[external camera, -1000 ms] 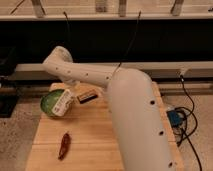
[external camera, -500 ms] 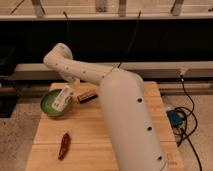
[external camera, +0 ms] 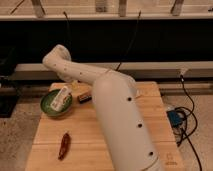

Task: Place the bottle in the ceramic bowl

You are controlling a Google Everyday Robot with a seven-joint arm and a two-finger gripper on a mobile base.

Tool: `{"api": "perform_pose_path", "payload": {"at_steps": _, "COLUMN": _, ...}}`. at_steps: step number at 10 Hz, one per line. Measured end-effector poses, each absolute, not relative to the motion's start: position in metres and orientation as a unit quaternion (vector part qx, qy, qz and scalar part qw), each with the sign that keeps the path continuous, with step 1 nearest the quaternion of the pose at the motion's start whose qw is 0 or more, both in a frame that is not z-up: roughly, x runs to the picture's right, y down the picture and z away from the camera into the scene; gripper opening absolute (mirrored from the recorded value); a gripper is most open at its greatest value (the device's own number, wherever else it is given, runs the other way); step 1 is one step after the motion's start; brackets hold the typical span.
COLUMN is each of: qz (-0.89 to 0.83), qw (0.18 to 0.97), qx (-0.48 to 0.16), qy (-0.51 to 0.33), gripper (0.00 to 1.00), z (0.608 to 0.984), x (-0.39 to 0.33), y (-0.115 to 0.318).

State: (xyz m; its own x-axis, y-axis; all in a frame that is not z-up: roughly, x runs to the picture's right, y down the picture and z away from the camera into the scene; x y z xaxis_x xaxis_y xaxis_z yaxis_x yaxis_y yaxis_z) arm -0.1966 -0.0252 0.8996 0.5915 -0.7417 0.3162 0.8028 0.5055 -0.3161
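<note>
Nearest the camera, the robot's white arm (external camera: 120, 120) filled the right half of the wooden table (external camera: 85, 150), and a dark red chili-shaped object (external camera: 64, 145) lay near the front left. Farther back, the bottle (external camera: 61, 97) lay tilted across the ceramic bowl (external camera: 47, 109), its upper end jutting over the rim. A dark brown block (external camera: 84, 97) sat just beside the bowl. The gripper (external camera: 70, 85) hung just above the bottle, near the arm's far elbow; its grip could not be made out. I judged the placing essentially done, with only release and withdrawal possibly left
</note>
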Motion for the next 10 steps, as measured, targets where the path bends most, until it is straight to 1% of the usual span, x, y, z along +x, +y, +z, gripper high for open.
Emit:
{"api": "perform_pose_path", "payload": {"at_steps": 2, "qz": -0.45, "qw": 0.864, "qx": -0.215, "qy": -0.07, "gripper": 0.59, "z": 0.905, "x": -0.202, "y": -0.024}}
{"api": "perform_pose_path", "payload": {"at_steps": 3, "qz": -0.453, "qw": 0.863, "qx": -0.211, "qy": -0.067, "gripper": 0.71, "z": 0.908, "x": -0.206, "y": -0.024}}
{"api": "perform_pose_path", "payload": {"at_steps": 4, "qz": -0.459, "qw": 0.862, "qx": -0.207, "qy": -0.059, "gripper": 0.79, "z": 0.91, "x": -0.211, "y": -0.023}}
{"api": "perform_pose_path", "payload": {"at_steps": 8, "qz": -0.478, "qw": 0.858, "qx": -0.185, "qy": -0.044, "gripper": 0.8, "z": 0.915, "x": -0.225, "y": -0.017}}
{"api": "perform_pose_path", "payload": {"at_steps": 10, "qz": -0.472, "qw": 0.863, "qx": -0.171, "qy": -0.055, "gripper": 0.8, "z": 0.914, "x": -0.22, "y": -0.019}}
